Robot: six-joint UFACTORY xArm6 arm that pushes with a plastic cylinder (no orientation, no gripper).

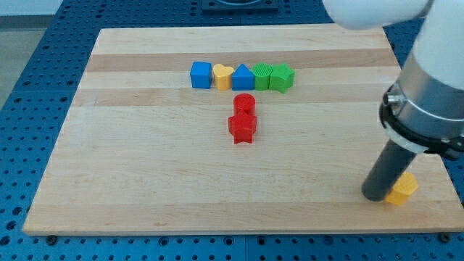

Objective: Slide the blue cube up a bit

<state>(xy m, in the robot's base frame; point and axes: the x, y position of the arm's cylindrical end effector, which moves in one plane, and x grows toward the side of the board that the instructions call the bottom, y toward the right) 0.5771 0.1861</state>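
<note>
The blue cube [201, 75] sits at the left end of a row of blocks in the upper middle of the wooden board [145, 174]. To its right stand a yellow heart-shaped block [222, 76], a blue triangular block [243, 77], a green block [262, 76] and a green star-shaped block [282, 77], all touching in a line. My tip [375, 194] rests on the board at the lower right, far from the blue cube, right beside a yellow block [402, 188].
A red cylinder [244, 104] and a red star-shaped block [243, 128] stand touching below the row. The arm's white and dark body [428, 94] fills the view's right. A blue perforated table [29, 87] surrounds the board.
</note>
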